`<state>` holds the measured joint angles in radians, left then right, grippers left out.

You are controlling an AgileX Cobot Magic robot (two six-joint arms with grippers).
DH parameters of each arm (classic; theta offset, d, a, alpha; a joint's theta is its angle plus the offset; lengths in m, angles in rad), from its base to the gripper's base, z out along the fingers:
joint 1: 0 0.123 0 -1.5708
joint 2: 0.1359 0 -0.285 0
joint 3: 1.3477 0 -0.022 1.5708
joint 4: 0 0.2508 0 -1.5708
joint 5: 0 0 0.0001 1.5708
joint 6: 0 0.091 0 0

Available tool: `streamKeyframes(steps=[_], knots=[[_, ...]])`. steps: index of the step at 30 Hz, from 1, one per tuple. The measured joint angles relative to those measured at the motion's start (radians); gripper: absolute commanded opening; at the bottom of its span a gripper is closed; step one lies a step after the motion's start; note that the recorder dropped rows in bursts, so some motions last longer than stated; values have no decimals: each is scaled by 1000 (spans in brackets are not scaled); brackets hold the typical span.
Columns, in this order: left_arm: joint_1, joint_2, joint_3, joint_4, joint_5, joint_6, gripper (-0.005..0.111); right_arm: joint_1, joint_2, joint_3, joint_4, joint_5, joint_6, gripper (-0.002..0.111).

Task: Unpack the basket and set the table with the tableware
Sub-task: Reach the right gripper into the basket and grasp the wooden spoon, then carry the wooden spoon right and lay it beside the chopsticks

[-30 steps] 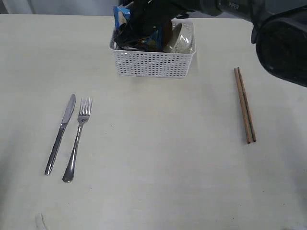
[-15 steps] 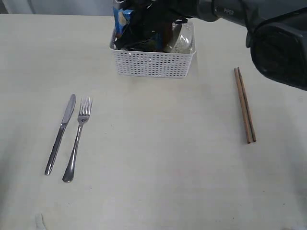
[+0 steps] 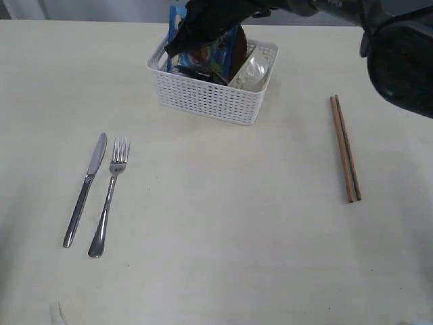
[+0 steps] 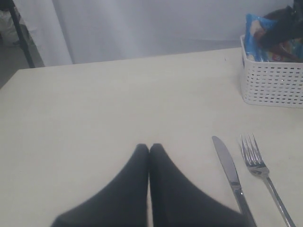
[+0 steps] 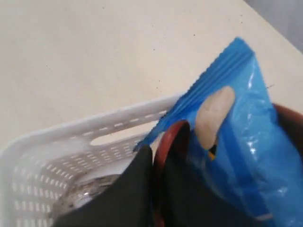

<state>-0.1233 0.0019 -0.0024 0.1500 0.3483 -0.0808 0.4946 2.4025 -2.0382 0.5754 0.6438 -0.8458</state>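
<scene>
Three pieces are set out: steel knife (image 3: pixel 84 189) and steel fork (image 3: pixel 108 200) at left of the exterior view, brown wooden chopsticks (image 3: pixel 345 149) at right. The remaining items sit in the white lattice plastic basket (image 3: pixel 210 98), upper centre. The right gripper (image 5: pixel 154 151) is pinched on the reddish-brown wooden spoon, beside the blue snack packet (image 5: pixel 236 118). The left gripper (image 4: pixel 149 150) is closed and empty over the cream table (image 3: pixel 223 223).

Knife (image 3: pixel 86 189) beside fork (image 3: pixel 109 196) left of the basket (image 3: pixel 206 101), chopsticks (image 3: pixel 345 149) to its right, packet (image 3: pixel 220 57) inside it.
</scene>
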Motion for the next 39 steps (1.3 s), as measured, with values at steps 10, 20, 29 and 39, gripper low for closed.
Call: streamKeyframes(steps=[10, 20, 29, 39], knots=[[0, 0, 0, 0, 0, 0, 0, 1, -137, 0, 9, 106, 8, -1], [0, 0, 0, 0, 0, 0, 0, 1, -326, 0, -29, 185, 94, -1], [0, 0, 0, 0, 0, 0, 0, -48, -406, 0, -412, 338, 514, -1], [0, 0, 0, 0, 0, 0, 0, -344, -408, 300, -460, 347, 787, -1]])
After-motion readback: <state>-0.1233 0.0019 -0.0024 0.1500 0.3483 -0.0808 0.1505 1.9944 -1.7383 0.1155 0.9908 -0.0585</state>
